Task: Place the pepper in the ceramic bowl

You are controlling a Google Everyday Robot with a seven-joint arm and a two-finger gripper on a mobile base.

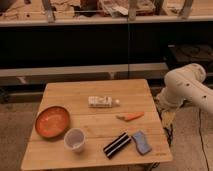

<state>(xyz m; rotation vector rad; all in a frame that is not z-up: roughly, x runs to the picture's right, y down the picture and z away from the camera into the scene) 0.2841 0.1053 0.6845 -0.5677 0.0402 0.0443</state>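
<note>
Your gripper (168, 118) hangs by the wooden counter's (75, 95) right edge, half hidden under the smooth white arm (187, 85); you cannot tell whether it is open or closed. From the left: a shallow round orange-red ceramic bowl (52, 121), a translucent white cup (74, 139), and a slim tapered orange pepper (131, 116) lying well apart from the bowl.

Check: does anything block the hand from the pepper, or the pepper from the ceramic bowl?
Nothing visible. The hand hangs by the table's right edge, near the pepper; bare wood leads to the ceramic bowl, between the white bottle and cup.
</note>
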